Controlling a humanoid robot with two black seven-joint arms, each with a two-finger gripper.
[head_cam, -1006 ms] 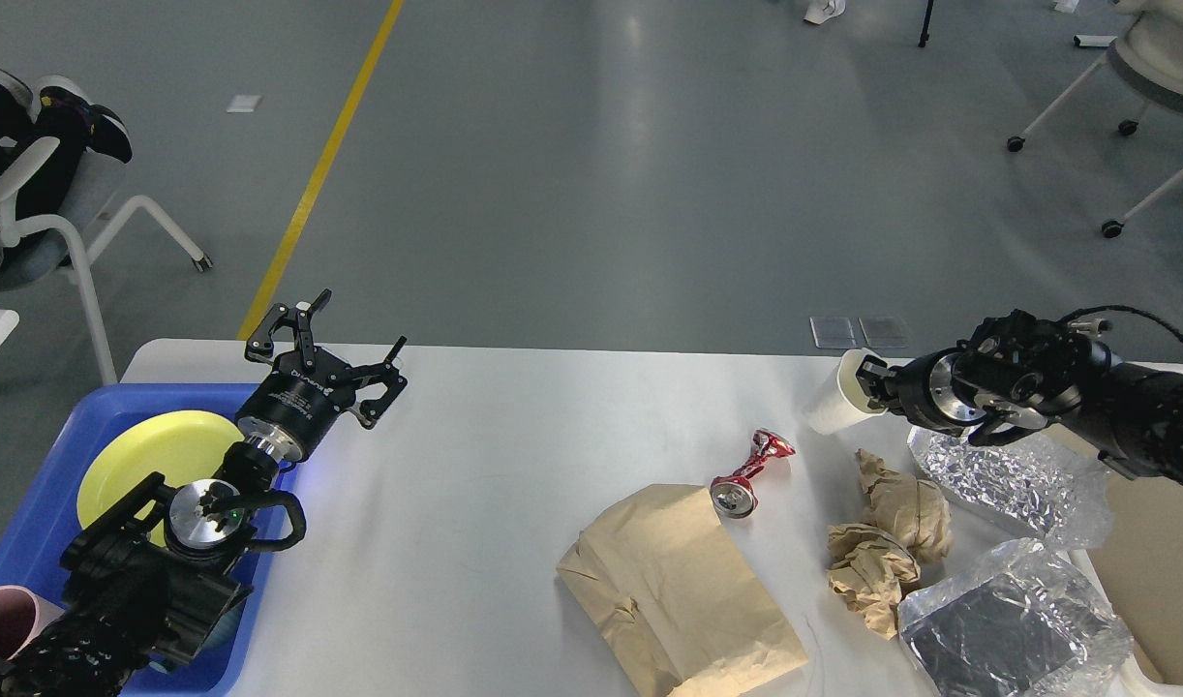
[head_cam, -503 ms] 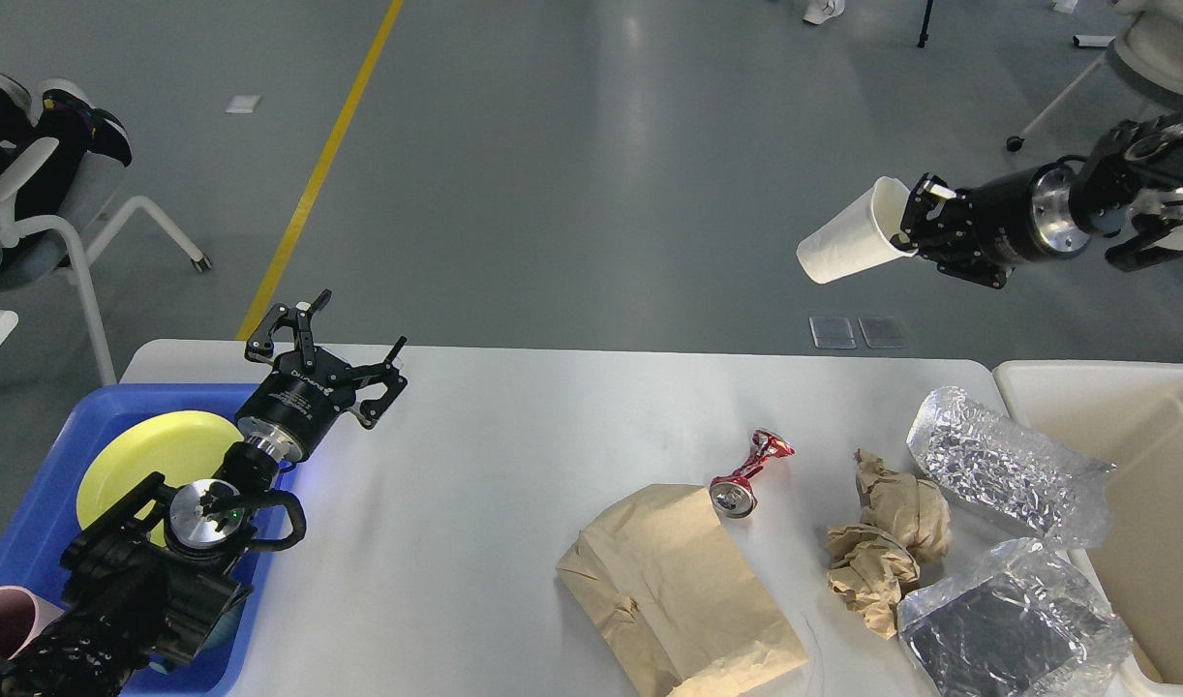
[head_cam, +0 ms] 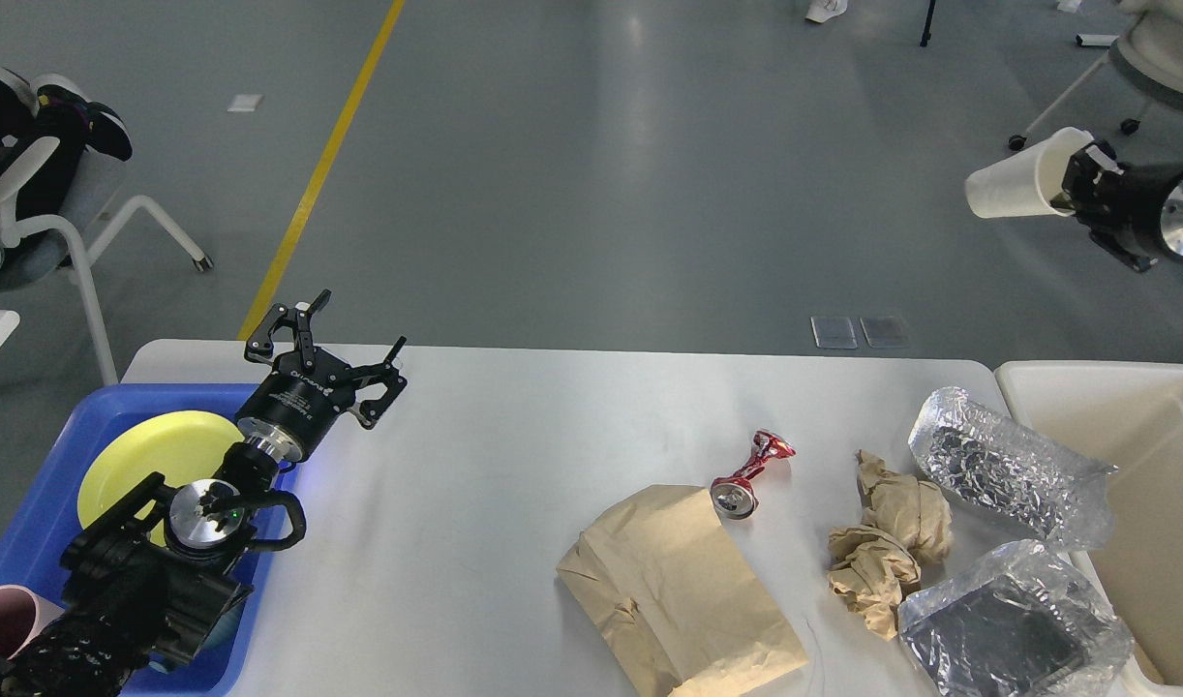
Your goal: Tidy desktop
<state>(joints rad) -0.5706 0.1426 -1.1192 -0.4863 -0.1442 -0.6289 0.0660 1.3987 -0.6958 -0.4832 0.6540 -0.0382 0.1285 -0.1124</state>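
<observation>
My right end effector has swung the white paper cup further right and a little higher than it was half a second ago; a second ago the cup was low, just off the far right part of the worktop. Now it hangs well above the floor beyond the far edge, lying on its side with its base pointing left. The fingers are closed on the cup's rim, and the cup looks firmly held.

I read this as the carry stage of one removal: the cup is off the worktop but not yet over the beige bin, which sits at the right end, nearer to me than the cup. The arm would need to come back toward me and down before letting go, or the cup lands on the floor.

My left end effector has not moved; it hovers over the far left of the worktop beside the blue tray, fingers spread wide and holding nothing.

Left on the worktop: a flat brown paper bag, a crushed red can touching its far corner, two crumpled paper wads, and two foil containers near the bin. Most of the tidying remains.
</observation>
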